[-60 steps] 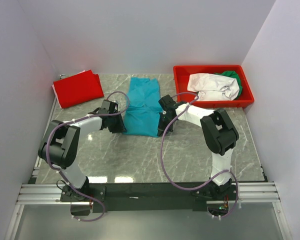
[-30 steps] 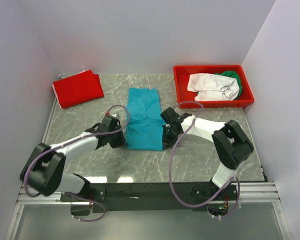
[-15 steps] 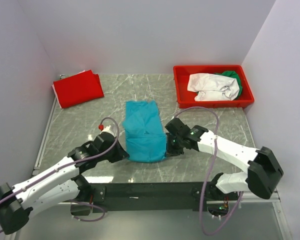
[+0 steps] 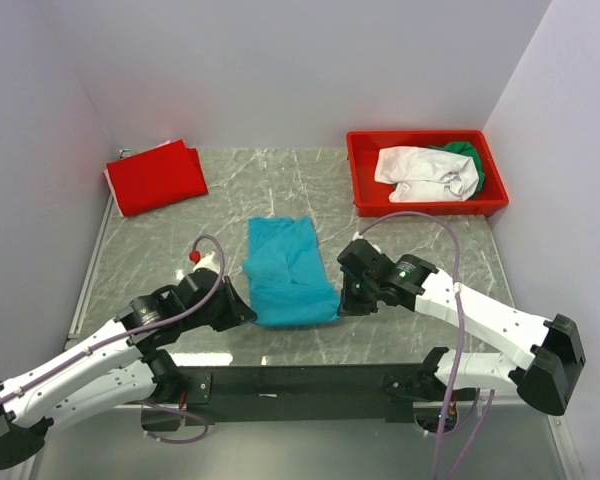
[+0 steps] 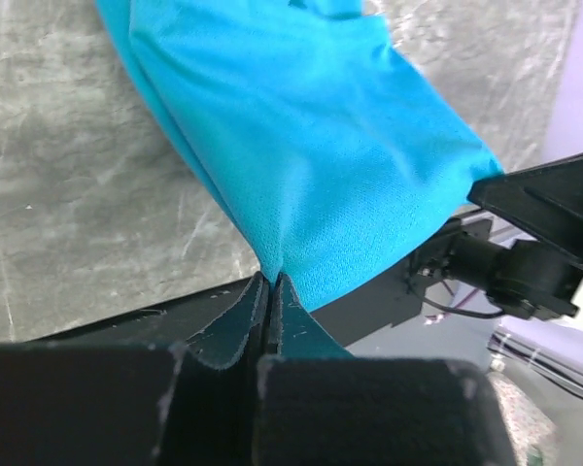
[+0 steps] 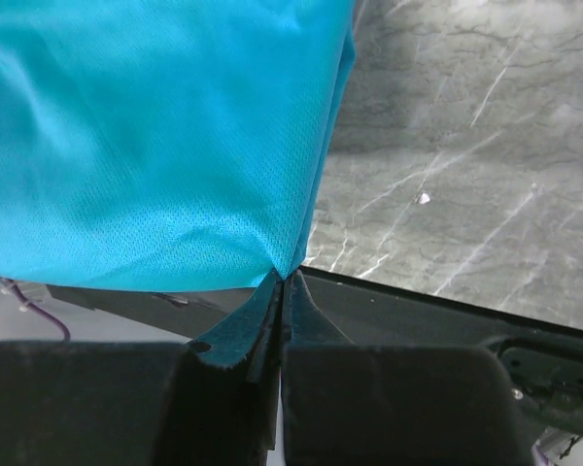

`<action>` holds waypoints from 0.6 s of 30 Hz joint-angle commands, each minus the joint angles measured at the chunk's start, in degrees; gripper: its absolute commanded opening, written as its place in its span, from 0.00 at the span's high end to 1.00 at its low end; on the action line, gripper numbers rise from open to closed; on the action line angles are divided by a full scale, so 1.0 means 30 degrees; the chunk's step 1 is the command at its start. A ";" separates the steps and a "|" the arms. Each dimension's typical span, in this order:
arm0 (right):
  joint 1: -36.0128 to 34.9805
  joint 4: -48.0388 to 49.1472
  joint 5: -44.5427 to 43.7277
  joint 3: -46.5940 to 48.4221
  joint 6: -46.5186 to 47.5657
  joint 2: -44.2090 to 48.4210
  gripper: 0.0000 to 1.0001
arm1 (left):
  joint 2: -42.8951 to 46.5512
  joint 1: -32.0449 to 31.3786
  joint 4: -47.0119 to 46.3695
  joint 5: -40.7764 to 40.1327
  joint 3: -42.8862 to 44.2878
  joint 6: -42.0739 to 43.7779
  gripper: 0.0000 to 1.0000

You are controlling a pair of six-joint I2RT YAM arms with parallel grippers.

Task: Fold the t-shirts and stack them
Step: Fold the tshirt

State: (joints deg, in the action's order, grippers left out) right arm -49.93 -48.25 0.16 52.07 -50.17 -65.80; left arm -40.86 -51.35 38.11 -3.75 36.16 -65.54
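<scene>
My left fingers (image 5: 235, 318) pinch the teal shirt's (image 4: 283, 268) near left corner; my right fingers (image 6: 255, 320) pinch its near right corner. Step: folding this shirt on the surface (image 4: 400, 222). Next: lower both corners evenly and let go. Since earlier, the shirt has been drawn toward me.
</scene>
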 commanded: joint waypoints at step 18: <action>0.0676 -0.2404 -0.4596 0.5961 0.0375 -0.1619 1.00 | -0.0821 -0.0197 0.0628 -0.2792 0.2886 -0.1006 1.00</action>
State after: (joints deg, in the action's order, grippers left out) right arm -49.54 -55.42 -9.65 67.22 -49.93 -69.30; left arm -41.93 -51.79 40.34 -8.60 42.19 -68.40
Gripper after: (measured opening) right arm 0.008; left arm 0.017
